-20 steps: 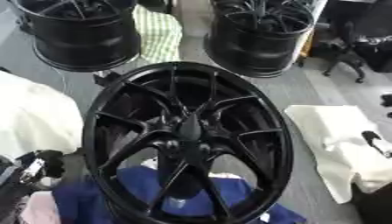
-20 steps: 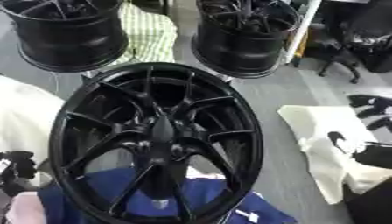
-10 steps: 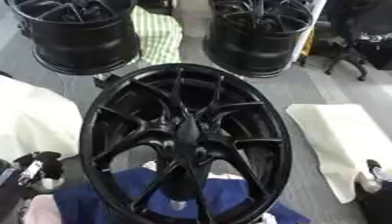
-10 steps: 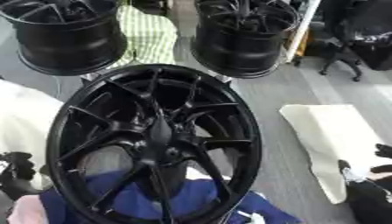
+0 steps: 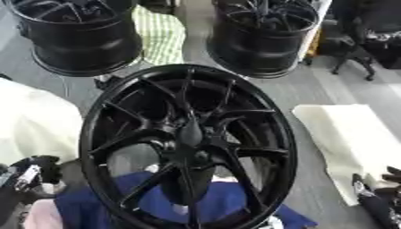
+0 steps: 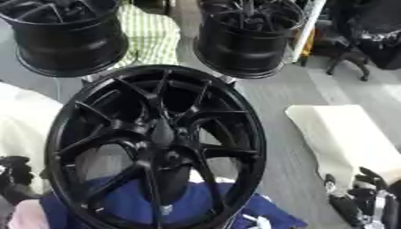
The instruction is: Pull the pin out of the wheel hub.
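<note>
The right hand point(image 6: 368, 197) sits low in the lower right corner, its dark fingers relaxed and slightly spread, holding nothing, just beside a cream cloth point(image 5: 344, 143) on the grey floor point(image 5: 313, 89). The left hand point(image 5: 31, 172) shows at the lower left edge; whether it is spread or curled cannot be told. Between them, filling the centre, stands the black wheel hub point(image 5: 188, 143), apart from both hands, over blue fabric point(image 5: 156, 201). Two more black rims point(image 5: 74, 36) occupy the upper frame, a green checked cloth point(image 5: 160, 33) between them. The pin cannot be made out, and no writing is readable.
</note>
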